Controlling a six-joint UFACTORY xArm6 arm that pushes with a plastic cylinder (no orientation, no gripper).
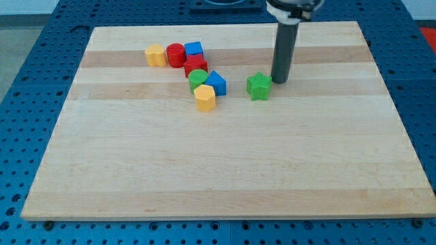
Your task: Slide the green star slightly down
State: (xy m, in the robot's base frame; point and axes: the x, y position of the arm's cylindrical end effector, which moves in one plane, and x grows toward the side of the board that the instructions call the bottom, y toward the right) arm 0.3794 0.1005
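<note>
On the upper right-centre of a pale wooden board (225, 170), the green star (258, 86) sits alone, well apart from the other blocks. My tip (279, 82) rests just beside its upper right edge; I have no jaws, only a straight dark rod. Pushing from this off-centre spot could spin the star or send it left toward the blue triangular block (216, 83) instead of straight down. The blocks look smooth, hard and matte.
</note>
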